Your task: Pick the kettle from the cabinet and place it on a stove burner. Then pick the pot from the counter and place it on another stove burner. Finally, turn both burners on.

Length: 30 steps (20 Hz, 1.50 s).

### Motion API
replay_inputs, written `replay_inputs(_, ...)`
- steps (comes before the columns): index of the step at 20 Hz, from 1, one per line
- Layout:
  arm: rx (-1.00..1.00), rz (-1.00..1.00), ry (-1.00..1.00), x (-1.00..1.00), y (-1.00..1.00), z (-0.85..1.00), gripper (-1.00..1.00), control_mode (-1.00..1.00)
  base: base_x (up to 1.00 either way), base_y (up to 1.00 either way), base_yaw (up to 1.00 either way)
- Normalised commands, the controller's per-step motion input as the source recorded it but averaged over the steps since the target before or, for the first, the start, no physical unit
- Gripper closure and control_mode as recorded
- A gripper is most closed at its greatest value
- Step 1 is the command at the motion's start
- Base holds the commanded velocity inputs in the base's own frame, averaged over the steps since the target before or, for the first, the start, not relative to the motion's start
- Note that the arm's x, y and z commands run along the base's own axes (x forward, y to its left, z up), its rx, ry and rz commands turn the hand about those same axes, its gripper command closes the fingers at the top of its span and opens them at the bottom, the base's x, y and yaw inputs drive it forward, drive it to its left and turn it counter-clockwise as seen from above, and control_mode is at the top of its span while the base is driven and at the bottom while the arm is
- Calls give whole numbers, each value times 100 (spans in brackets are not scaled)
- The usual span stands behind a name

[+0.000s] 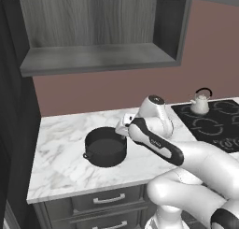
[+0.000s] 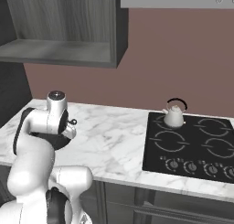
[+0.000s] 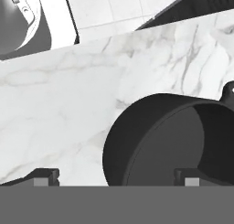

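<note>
The black pot sits on the white marble counter, left of the cooktop. My gripper hovers at the pot's right rim, open and holding nothing. In the hand view the pot lies close below. One fingertip is over the counter and the other is over the pot's inside, so the near wall stands between them. The pale kettle stands upright on the back-left burner of the black cooktop. From the right base view, the kettle shows on that same burner.
The open wall cabinet hangs above the counter with a bare shelf. Round knobs line the front of the cooktop. Drawers sit below the counter edge. A dark tall unit borders the counter's left end.
</note>
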Motion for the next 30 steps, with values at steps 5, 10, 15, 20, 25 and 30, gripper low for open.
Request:
replay_inputs(5,-4,-4,5,17,10,-20,-100,-100,0,0,0)
replay_inputs(10,-3,-3,4,16,11,-22,-100,-100,0,0,0)
replay_inputs(15,-4,-4,4,17,11,-21,-100,-100,0,0,0)
replay_inputs(20,-5,-3,3,15,6,-23,-100,-100,0,0,0)
replay_inputs(25,-5,-3,5,15,5,-21,-100,-100,0,0,0)
replay_inputs(30,-1,-1,6,2,5,-18,-100,-100,0,0,0)
